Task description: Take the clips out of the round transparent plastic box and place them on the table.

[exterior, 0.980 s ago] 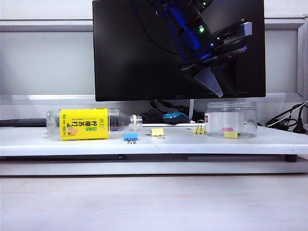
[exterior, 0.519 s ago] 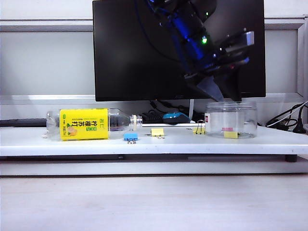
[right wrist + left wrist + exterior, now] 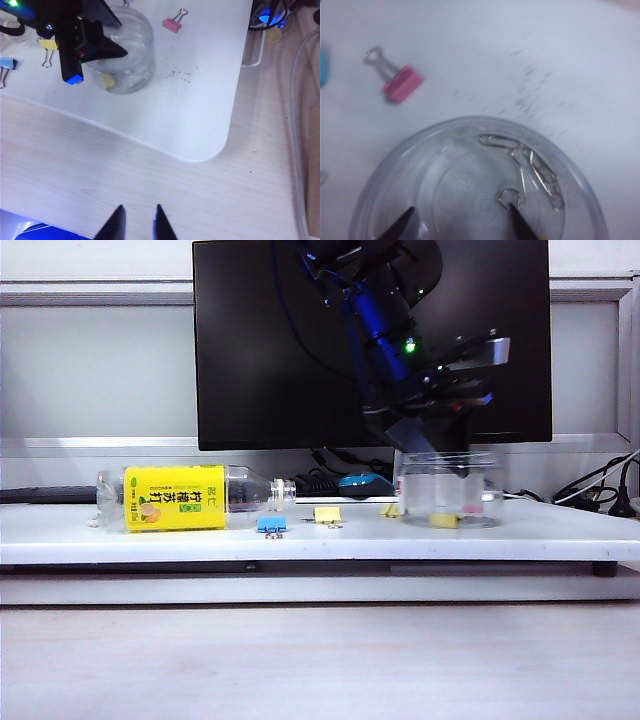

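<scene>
Reaching left gripper [image 3: 462, 222], jaws wide, into round transparent plastic box [image 3: 580, 185]; clips [image 3: 402, 84] already lying on counter [image 3: 200, 100]; more [image 3: 535, 172] remaining inside; right gripper [image 3: 137, 220] hovering narrow, empty, beyond counter's front edge.

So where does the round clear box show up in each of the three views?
Exterior view: the box stands right of centre on the table, with the left gripper reaching into it.
Left wrist view: the box fills the lower half, seen from above, paper clips inside.
Right wrist view: the box is upper left, under the left arm.
Shared landmark: the pink clip beside the box.
</scene>
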Robot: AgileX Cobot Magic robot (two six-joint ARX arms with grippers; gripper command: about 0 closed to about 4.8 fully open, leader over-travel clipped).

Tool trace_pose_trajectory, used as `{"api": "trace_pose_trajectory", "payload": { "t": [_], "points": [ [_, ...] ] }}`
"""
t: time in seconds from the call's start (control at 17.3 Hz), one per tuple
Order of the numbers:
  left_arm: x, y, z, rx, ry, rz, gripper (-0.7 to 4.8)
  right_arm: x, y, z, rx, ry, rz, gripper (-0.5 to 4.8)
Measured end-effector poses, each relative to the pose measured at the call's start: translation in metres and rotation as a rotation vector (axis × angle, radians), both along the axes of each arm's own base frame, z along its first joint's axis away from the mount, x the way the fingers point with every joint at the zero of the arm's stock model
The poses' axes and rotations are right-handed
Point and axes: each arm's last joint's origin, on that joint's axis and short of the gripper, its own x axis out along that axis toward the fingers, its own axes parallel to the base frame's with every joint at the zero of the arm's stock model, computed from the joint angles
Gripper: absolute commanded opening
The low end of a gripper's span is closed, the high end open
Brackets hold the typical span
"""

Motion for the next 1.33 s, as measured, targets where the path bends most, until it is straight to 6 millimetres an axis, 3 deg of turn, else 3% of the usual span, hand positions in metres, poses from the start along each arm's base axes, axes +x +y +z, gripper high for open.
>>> {"api": "trace_pose_trajectory", "payload": {
  "t": [0.35, 0.52, 0.69, 0.81, 0.98, 1.33],
  "points": [
    [0.002, 0.015, 0.002, 0.085, 0.024, 0.009, 2.37, 0.0, 0.0, 0.0, 0.0, 0.001, 0.0, 0.8],
    [-0.004, 0.019, 0.023, 0.084, -0.008, -0.022, 2.36, 0.001, 0.0, -0.002, 0.0, 0.002, 0.0, 0.8],
    [-0.005, 0.029, 0.066, 0.036, -0.032, -0.021, 2.32, 0.004, 0.001, -0.013, -0.01, 0.035, 0.003, 0.8],
    [-0.007, 0.04, 0.081, 0.004, 0.028, -0.047, 2.32, 0.004, 0.002, -0.016, -0.012, 0.044, 0.004, 0.8],
    [0.0, 0.048, 0.073, -0.003, 0.126, -0.004, 2.09, 0.005, 0.003, -0.014, 0.01, 0.028, 0.022, 0.8],
    [0.008, 0.039, 0.046, 0.014, 0.193, 0.029, 2.09, 0.005, 0.004, -0.014, 0.021, 0.025, 0.048, 0.8]
  ]
}}
